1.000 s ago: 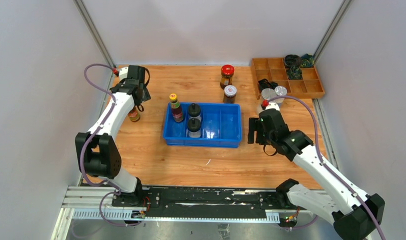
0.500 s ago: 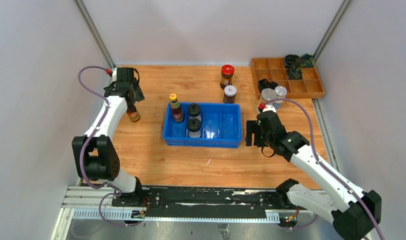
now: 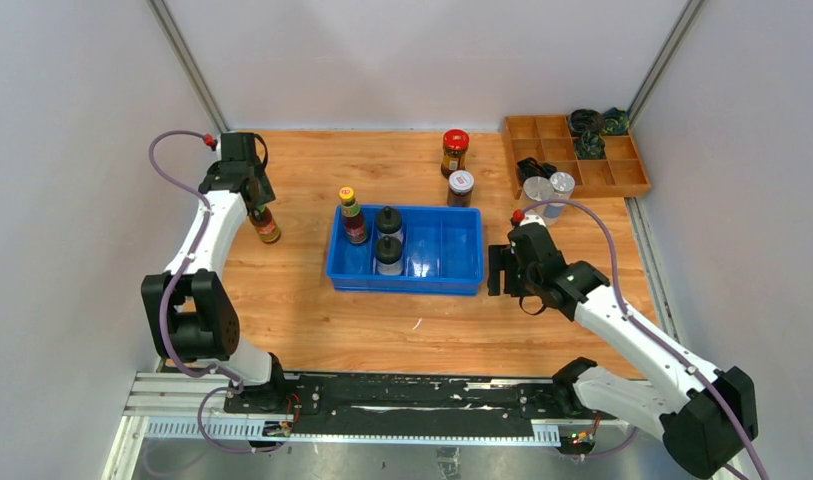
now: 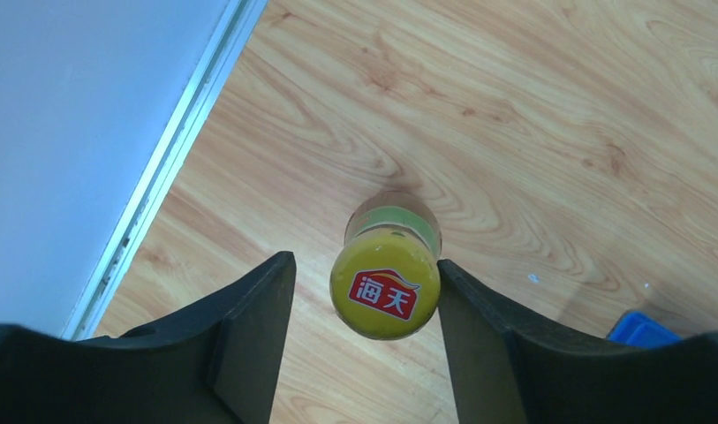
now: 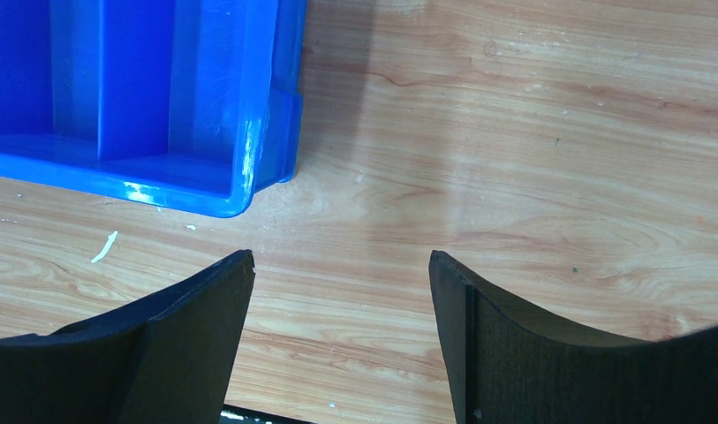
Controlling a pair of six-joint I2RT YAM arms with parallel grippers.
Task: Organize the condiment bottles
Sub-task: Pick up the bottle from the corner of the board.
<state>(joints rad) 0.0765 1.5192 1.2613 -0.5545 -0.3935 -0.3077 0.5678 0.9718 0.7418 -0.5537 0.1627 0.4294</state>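
Your left pincer (image 4: 364,265) is straddling the yellow-capped sauce bottle (image 4: 386,298), spread (not pinching). Your right pincer (image 5: 339,258) is hovering spread.

Slim yellow-capped dark sauce bottle (image 3: 265,225): upright, nr table's (image 3: 312,320) left edge. 2nd slim yellow-capped bottle (image 3: 353,215) + 2 black-lidded clear shakers (image 3: 388,252): upright, left half of blue plastic bin (image 3: 452,272). Red-lidded jar (image 3: 454,152), white-lidded dark jar (image 3: 460,187): upright, toward far edge. 2 silver-lidded jars (image 3: 537,190): side by side, nr right edge.
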